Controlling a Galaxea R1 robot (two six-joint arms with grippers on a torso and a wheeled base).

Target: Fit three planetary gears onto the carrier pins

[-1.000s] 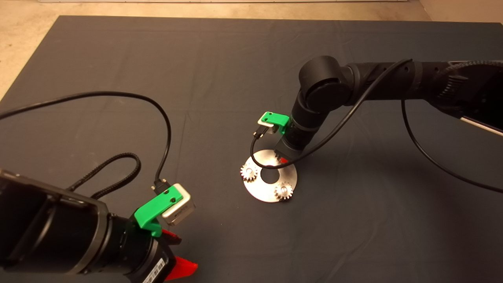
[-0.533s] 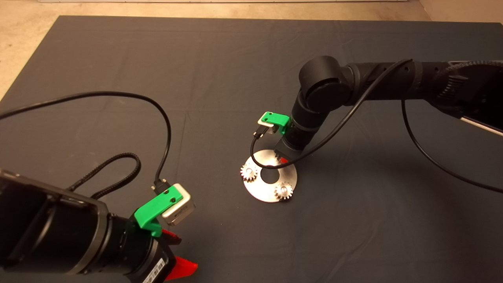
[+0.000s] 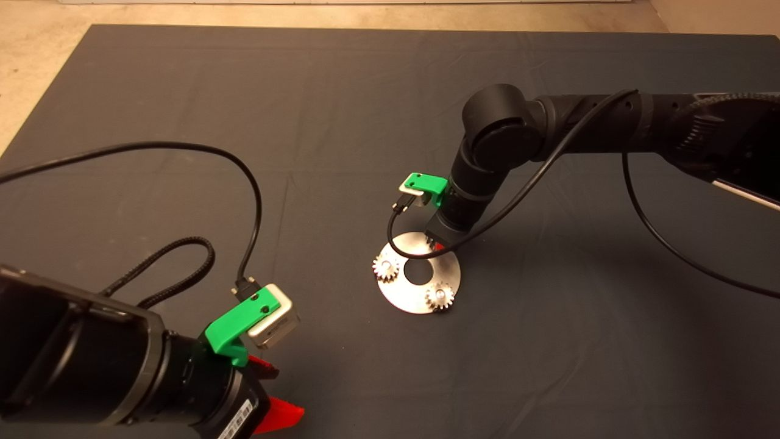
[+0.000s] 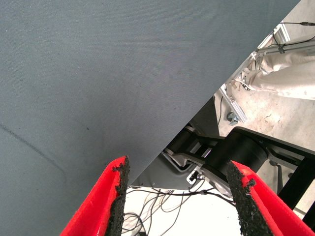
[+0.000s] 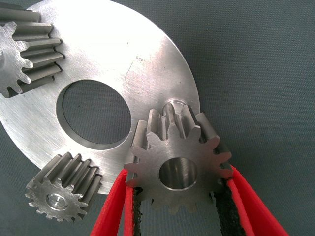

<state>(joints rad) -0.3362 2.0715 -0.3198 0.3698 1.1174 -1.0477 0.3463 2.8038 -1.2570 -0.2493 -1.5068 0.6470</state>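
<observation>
On the dark mat, my right gripper pinches the third gear just above the disc's free pin, while my left gripper idles spread.

Your right claw stays just above the disc with its gear, while your left claw drifts a touch toward the surface's near-left edge.
</observation>
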